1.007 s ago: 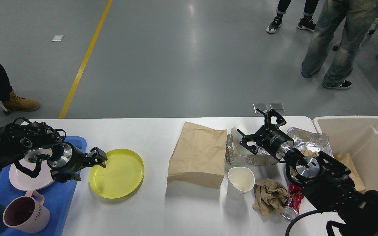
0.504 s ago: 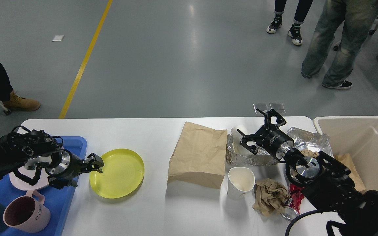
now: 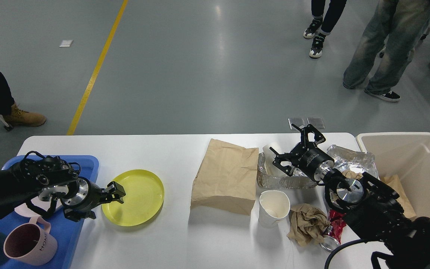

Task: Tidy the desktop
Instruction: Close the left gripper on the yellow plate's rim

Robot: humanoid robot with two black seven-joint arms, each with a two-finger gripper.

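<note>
Since a second ago I have lowered the left gripper (image 3: 116, 192) onto the near-left rim of the yellow plate (image 3: 133, 197); its fingers straddle that rim, not yet clenched. The plate lies on the bench (image 3: 177, 231) beside the blue tray (image 3: 69, 224), so a grasp appears imminent. The right gripper (image 3: 293, 153) hangs released above the foil container (image 3: 286, 181).

a plain white desktop (image 3: 185, 239) is showing under a solid yellow plate (image 3: 134, 198) and a brown paper bag (image 3: 226, 175). at the left a blue tray (image 3: 69, 224) is carrying a pink mug (image 3: 30, 243) with dark lettering. a beige bin (image 3: 420, 164) is sitting at the right, near silver foil (image 3: 349, 158).
</note>
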